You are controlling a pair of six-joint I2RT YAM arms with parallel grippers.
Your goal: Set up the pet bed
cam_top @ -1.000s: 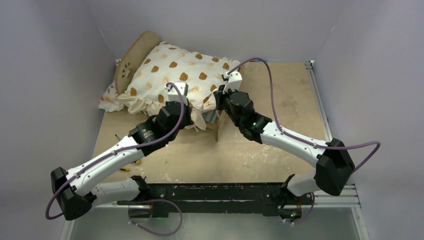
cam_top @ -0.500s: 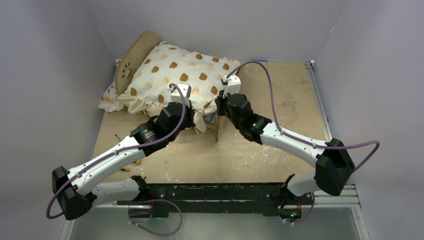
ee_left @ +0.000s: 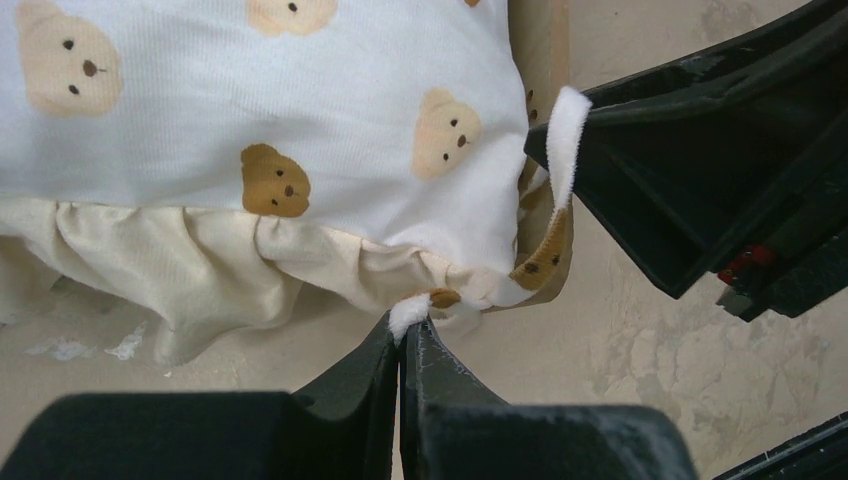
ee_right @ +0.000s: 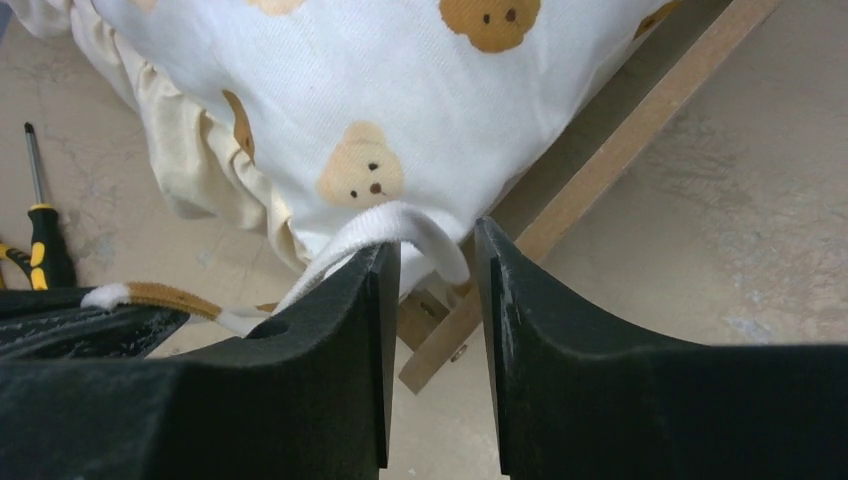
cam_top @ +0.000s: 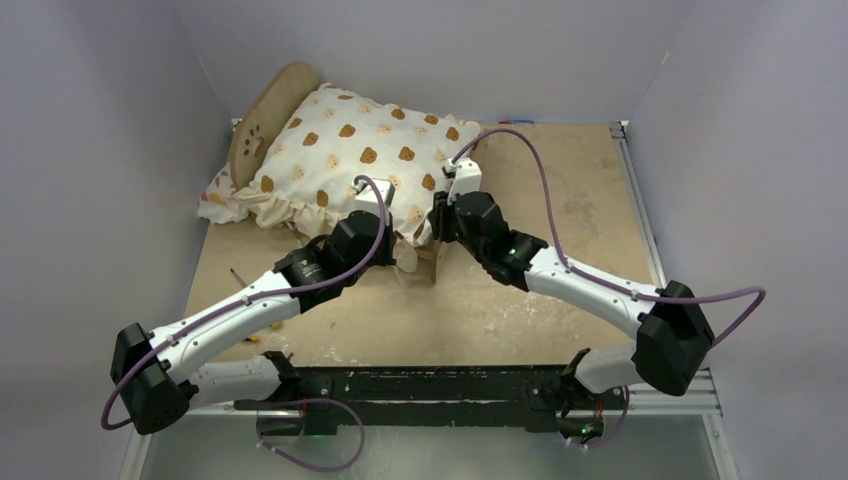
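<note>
Light-wood pet bed: far left of the table, with its rounded headboard nearest the left wall and most of the frame hidden under the cushion.
Bear-print cushion: lies on the bed, its ruffled near corner hanging over a side rail.
Left gripper: jaws pressed together on the end of a white tie at that corner.
Right gripper: jaws parted by a narrow gap. The tie's white loop lies over one fingertip and into the gap, not pinched.
Both grippers: just beside each other at the cushion's near right corner.
Floral pillow: peeks out under the cushion's left edge, below the headboard.
Screwdriver: black-and-yellow handle, flat on the table near the ruffle.
</note>
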